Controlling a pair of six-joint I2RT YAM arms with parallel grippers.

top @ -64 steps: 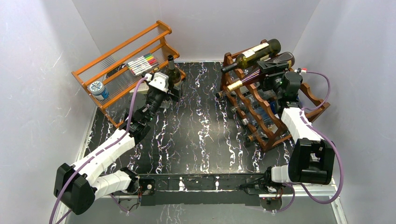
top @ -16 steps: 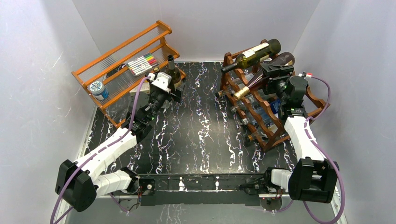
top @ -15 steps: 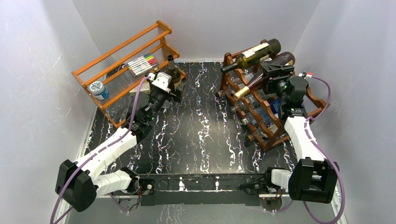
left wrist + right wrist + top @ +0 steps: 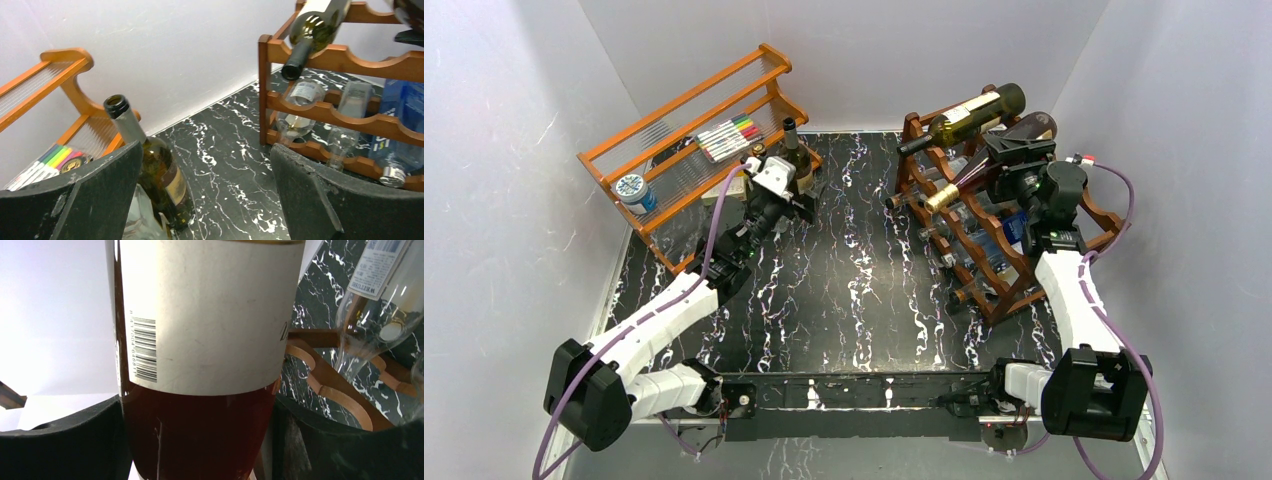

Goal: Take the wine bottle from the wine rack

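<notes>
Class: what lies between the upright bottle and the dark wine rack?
Only bare marbled table between upright bottle and wine rack, as the top and left wrist views show.

Labelled wine bottle (image 4: 200,330) slants neck-down over wine rack (image 4: 996,297).

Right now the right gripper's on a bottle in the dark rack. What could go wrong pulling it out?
1. The right gripper grips the wine bottle by its smooth bare glass, so it could slip through.
2. The green bottle lies on the top tier close beside it, and lifting may knock it off.
3. The neck could catch a scalloped rail of the wine rack and drag the rack along.
</notes>
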